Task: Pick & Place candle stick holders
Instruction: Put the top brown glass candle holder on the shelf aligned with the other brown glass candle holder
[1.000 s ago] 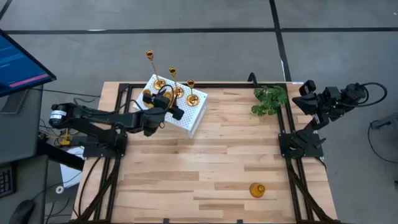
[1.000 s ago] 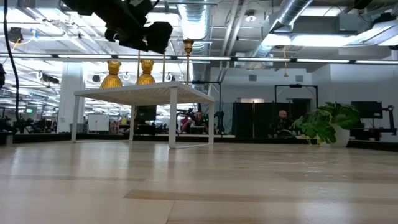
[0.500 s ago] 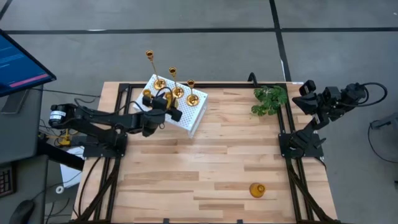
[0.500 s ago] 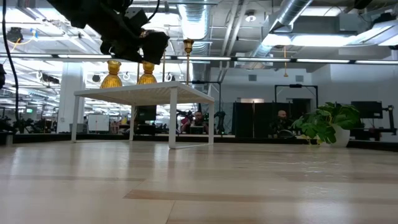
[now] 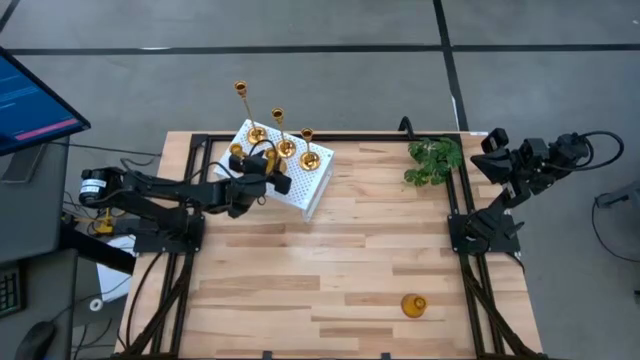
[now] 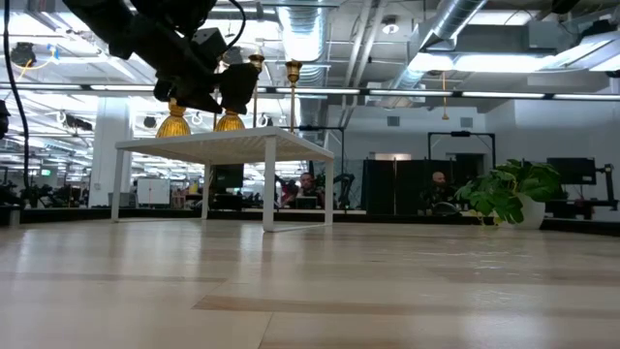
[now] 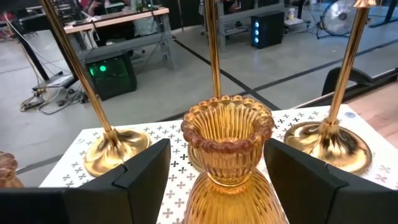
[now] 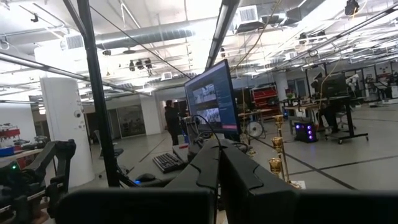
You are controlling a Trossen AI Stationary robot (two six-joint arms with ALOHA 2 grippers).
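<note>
One lone holder [image 5: 413,305] overhead only

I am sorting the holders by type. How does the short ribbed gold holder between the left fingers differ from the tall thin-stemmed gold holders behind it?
The short ribbed gold holder is wide and bell-shaped with a beaded rim; the tall thin-stemmed gold holders have slim rods on flat round bases. The short one stands between the left gripper's open fingers; the tall ones stand free. All are shiny gold on the white perforated stand.
</note>
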